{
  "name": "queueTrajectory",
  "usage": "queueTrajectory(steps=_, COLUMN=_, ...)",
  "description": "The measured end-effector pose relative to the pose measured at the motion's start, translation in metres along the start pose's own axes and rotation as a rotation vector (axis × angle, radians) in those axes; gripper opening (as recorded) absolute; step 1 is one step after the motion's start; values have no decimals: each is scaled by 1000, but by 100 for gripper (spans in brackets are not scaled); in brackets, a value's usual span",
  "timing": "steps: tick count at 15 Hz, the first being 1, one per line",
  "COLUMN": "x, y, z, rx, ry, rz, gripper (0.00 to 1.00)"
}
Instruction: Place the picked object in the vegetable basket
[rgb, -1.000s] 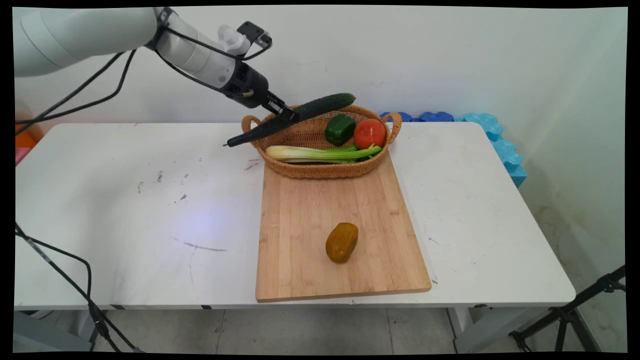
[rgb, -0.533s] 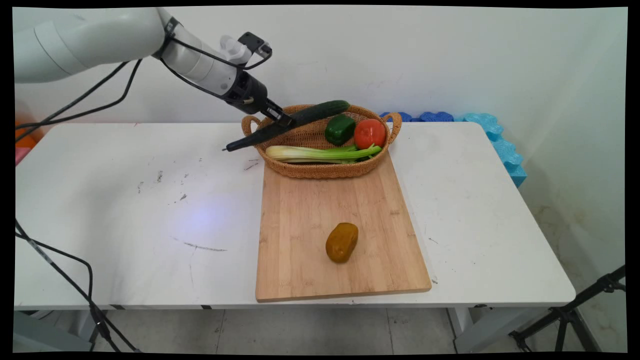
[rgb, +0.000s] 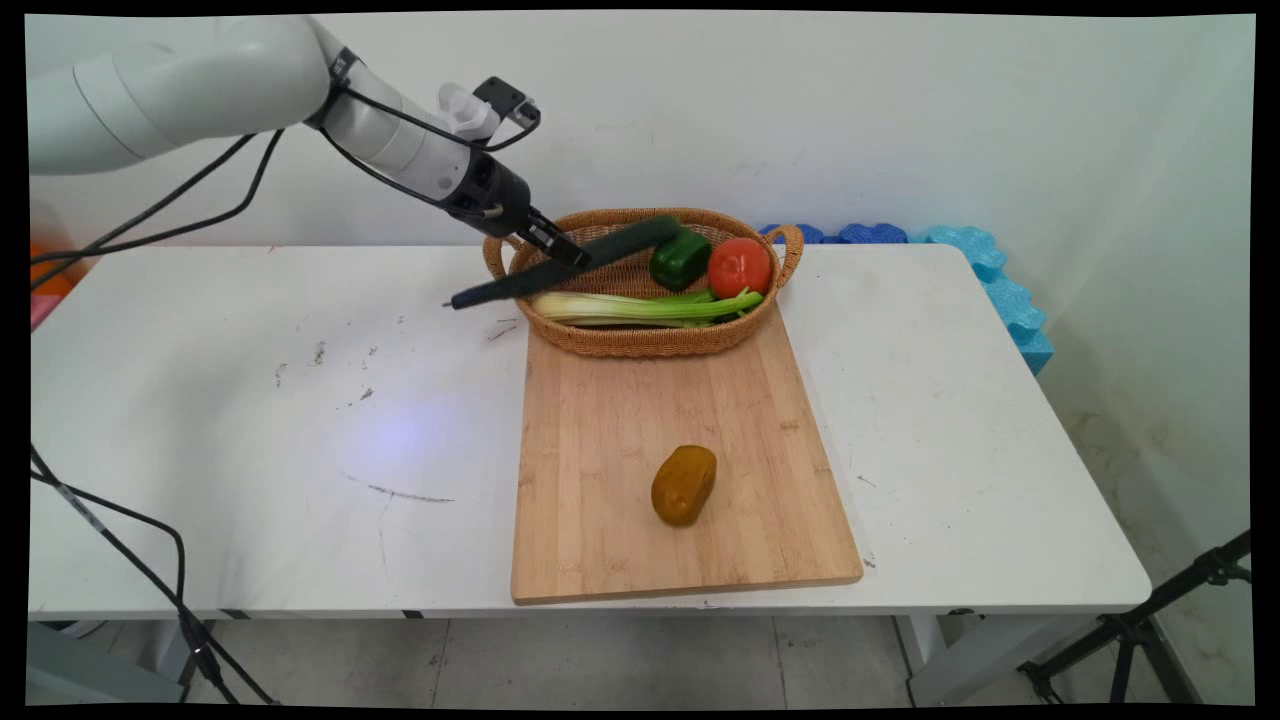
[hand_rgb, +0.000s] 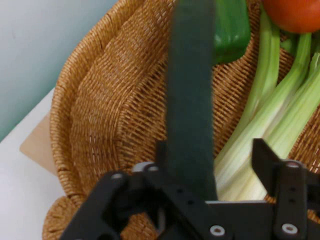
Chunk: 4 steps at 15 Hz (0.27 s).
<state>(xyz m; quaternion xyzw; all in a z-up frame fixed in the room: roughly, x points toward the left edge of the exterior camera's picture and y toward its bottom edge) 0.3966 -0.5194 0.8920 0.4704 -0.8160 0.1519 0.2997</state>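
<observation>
upper left: we see the gripper (rgb: 565, 252) (hand_rgb: 212, 150) spread wider than the cucumber (rgb: 630, 238) (hand_rgb: 190, 75), not clamping it | top centre: cucumber slants, likely propped on the basket (rgb: 640, 345) rim, stem end jutting left over the table | right: its far end meets the green pepper (rgb: 680, 258)

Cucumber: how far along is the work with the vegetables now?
Done: green pepper, tomato and celery lie in the basket. In hand: the cucumber slants over the basket's left rim, inside the open gripper. Left outside: the potato, on the cutting board.
</observation>
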Motion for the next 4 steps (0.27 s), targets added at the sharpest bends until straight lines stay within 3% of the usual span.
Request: queueTrajectory(steps=4, x=-2, y=-1, z=-1, rx=-1, ry=-1, rz=-2, gripper=100)
